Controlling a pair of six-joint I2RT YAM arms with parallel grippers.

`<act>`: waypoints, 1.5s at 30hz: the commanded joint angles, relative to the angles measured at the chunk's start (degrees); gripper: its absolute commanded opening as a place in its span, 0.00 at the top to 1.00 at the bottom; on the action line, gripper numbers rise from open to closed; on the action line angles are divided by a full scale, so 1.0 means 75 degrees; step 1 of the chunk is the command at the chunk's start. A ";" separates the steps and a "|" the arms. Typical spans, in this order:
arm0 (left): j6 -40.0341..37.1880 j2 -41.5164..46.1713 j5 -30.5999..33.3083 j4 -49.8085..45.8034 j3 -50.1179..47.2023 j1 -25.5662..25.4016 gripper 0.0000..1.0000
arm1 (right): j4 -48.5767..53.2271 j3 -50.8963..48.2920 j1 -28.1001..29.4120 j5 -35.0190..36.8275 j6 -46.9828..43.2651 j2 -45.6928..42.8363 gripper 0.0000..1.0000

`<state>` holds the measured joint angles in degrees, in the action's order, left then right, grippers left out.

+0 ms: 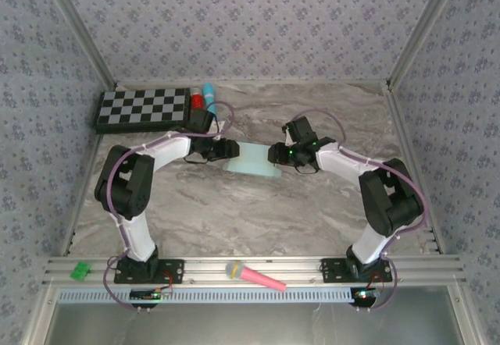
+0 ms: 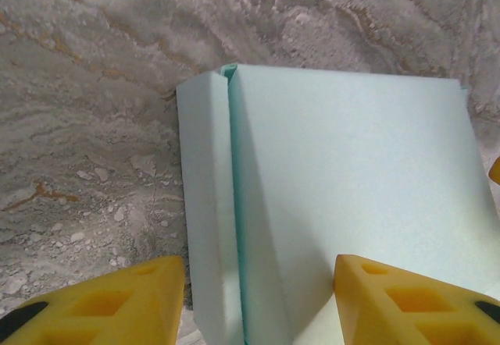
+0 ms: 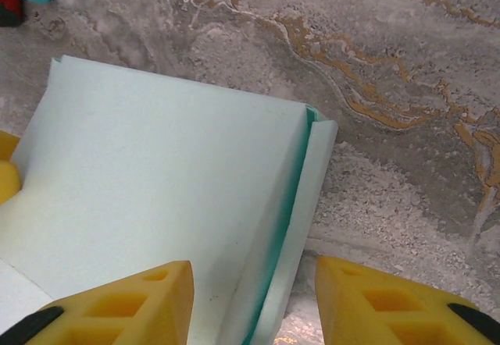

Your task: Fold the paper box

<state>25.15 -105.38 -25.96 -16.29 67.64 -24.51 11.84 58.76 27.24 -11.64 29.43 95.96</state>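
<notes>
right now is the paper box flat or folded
Partly folded: the paper box has a narrow flap creased along its edge. Fully closed or not, cannot tell.

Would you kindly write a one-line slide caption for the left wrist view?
Left gripper, jaws apart, straddles the folded edge of the paper box on marbled tabletop.

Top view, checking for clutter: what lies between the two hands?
The pale aqua-blue card paper box, between the left hand and right hand, in the top view.

arms (image 1: 141,232): white links, black joints | cables (image 1: 116,158): seemingly purple | gripper fingers (image 2: 101,302): yellow
</notes>
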 commanded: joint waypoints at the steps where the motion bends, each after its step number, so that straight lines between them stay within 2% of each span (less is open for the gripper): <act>1: 0.0034 -0.0151 0.0085 0.0098 -0.0077 -0.0082 0.47 | 0.0171 -0.0019 -0.0028 0.0041 0.0116 0.0251 0.55; 8: 0.0165 -0.0251 0.0109 0.0249 -0.0208 -0.0153 0.51 | 0.0149 0.0079 -0.0009 -0.0056 0.0095 0.0558 0.59; 15: 0.0285 -0.0247 0.0131 0.0333 -0.0338 -0.0199 0.62 | 0.0231 0.0290 0.0046 -0.0159 -0.0042 0.0902 0.66; 20: 0.0460 -0.0045 0.0350 0.0328 -0.0557 -0.0267 0.62 | 0.0509 0.0620 0.0081 -0.0252 -0.0346 0.1244 0.70; 35: 0.1866 0.1411 0.1641 0.0406 -0.1980 -0.0911 0.61 | 0.1792 0.2481 0.0303 -0.0897 -0.2257 0.2568 0.69; 41: 0.2281 0.1972 0.1576 0.0725 -0.2589 -0.1212 0.60 | 0.2476 0.3253 0.0450 -0.0821 -0.2885 0.3107 0.69; 45: 0.2418 0.2063 0.1502 0.0840 -0.2839 -0.1427 0.60 | 0.2778 0.3608 0.0605 -0.0436 -0.3290 0.3320 0.69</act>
<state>42.11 -90.41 -13.39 -10.11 48.07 -33.43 25.82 85.08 29.82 -16.62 8.80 116.95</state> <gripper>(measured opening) 0.400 0.312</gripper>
